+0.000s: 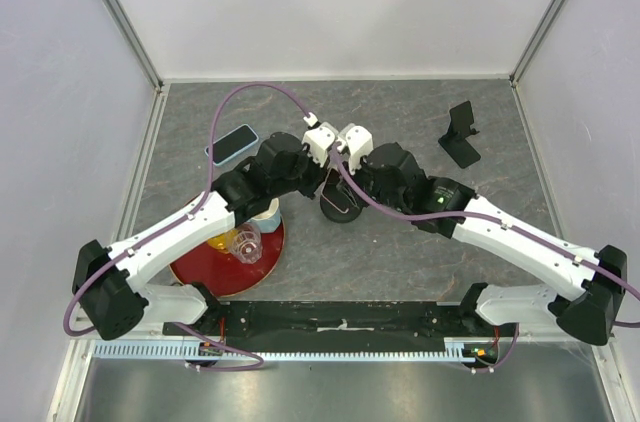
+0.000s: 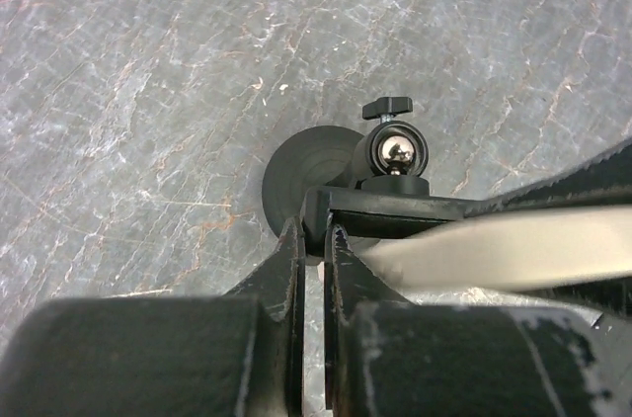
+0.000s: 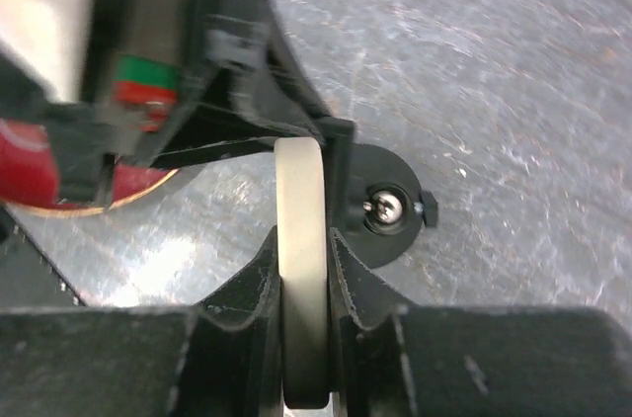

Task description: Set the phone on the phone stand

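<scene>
Grey marbled table beneath; our right gripper clamps the phone edge-on beside the phone stand, which our left gripper seems to pinch. We should seat it squarely, slowly.

Cream phone edge-on against black stand

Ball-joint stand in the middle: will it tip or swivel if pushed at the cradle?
Probably tips before it slides: the stand has a small round base, and a push lands high up. Its ball joint may swivel if the knob is loose. The left end effector pinches the cradle, which likely steadies it.
</scene>
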Robot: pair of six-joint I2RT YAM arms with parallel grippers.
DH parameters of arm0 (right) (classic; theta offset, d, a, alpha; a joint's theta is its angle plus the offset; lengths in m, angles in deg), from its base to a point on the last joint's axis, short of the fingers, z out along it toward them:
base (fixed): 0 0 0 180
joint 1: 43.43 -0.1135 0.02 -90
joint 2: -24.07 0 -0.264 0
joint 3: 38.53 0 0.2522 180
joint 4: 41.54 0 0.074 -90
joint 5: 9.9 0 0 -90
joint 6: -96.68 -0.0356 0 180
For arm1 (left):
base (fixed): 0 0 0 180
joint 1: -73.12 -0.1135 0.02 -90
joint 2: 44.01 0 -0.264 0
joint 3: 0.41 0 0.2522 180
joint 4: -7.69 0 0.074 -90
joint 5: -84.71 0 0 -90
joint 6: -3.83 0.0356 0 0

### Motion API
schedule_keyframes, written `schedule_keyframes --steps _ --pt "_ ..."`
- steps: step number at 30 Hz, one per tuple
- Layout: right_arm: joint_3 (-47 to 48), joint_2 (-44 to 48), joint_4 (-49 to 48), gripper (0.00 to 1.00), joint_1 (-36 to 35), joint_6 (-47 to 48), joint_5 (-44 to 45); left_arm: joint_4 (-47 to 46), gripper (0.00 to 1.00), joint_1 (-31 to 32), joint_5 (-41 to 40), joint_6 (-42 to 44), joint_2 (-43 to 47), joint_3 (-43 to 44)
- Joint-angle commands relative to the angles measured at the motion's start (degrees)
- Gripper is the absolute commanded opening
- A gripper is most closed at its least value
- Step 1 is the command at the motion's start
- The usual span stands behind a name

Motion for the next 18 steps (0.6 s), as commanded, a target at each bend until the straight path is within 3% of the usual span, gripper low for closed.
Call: schedule_keyframes --steps 1,4,10,18 --pt "-5.7 4.8 9.8 0.0 -0.7 -13.6 33.3 -6.5 0.02 -2.3 -20.2 -6.5 5.3 0.5" --pt "-5.0 3.4 13.5 0.0 -2.3 -18.7 44.7 -6.8 0.02 -2.3 -22.9 -7.1 5.8 -0.1" --pt "-2.5 -3.1 15.8 0.0 -3.7 -23.0 54.9 -7.4 0.02 -2.1 -30.8 -8.8 7.4 -1.6" --pt "2.6 -8.0 13.3 0.0 -1.0 -22.9 50.0 -7.7 0.02 0.0 -28.3 -9.5 6.8 -2.2"
